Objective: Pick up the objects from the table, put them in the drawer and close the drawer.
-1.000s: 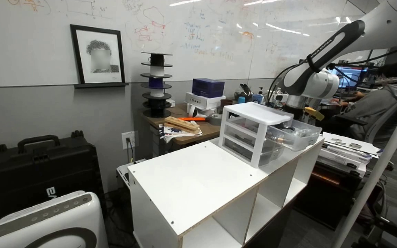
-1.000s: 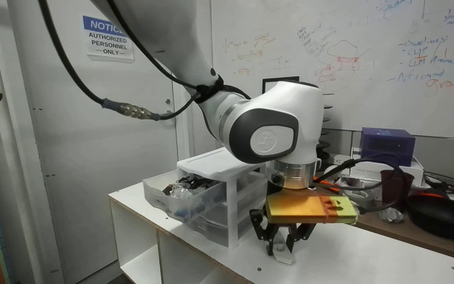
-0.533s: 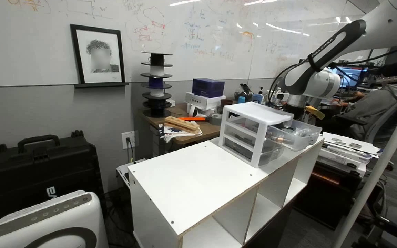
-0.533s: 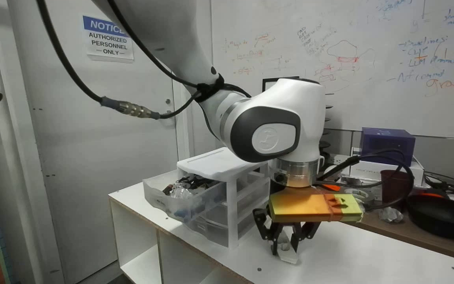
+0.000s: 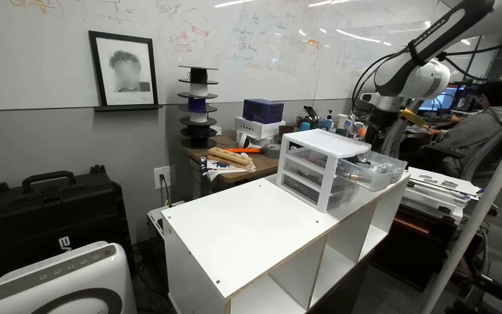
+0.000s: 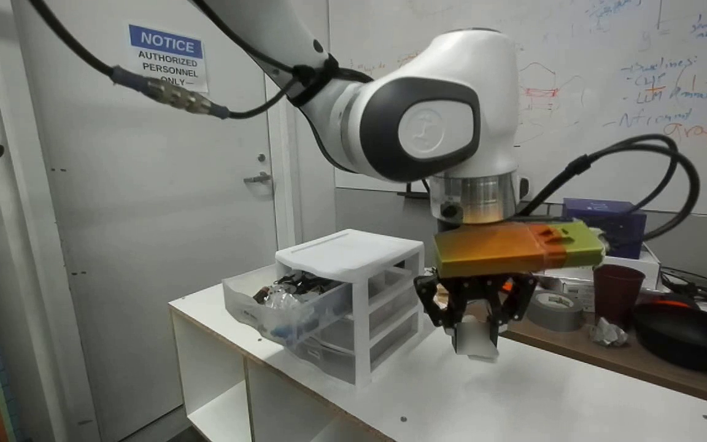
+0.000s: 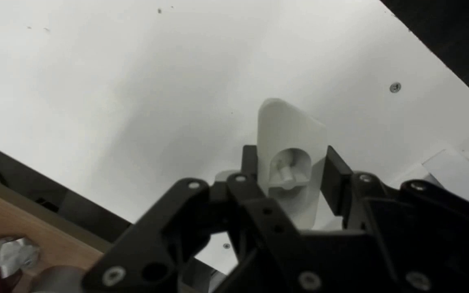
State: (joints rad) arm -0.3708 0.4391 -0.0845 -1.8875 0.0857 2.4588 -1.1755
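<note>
My gripper (image 6: 476, 325) is shut on a white plastic object (image 6: 475, 344) and holds it in the air above the white table (image 6: 550, 399). In the wrist view the object (image 7: 285, 126) has a rounded recess and sits between the black fingers (image 7: 292, 167). The drawer unit (image 6: 359, 331) stands on the table, to the left of my gripper in that exterior view. Its top drawer (image 6: 249, 314) is pulled out and holds dark items and clear wrap; this drawer also shows in an exterior view (image 5: 375, 179). There my gripper is behind the unit and the held object is hidden.
A wooden desk (image 6: 565, 347) runs along the table's far side with a tape roll (image 6: 555, 310), a dark red cup (image 6: 617, 294), a black pan (image 6: 691, 337) and a purple box (image 5: 263, 111). A stack of papers (image 5: 440, 187) stands beyond the table's end.
My gripper has risen from the tabletop, carrying the white object up, and shifted somewhat right in an exterior view. The object has tilted in view. The drawer is unchanged.
</note>
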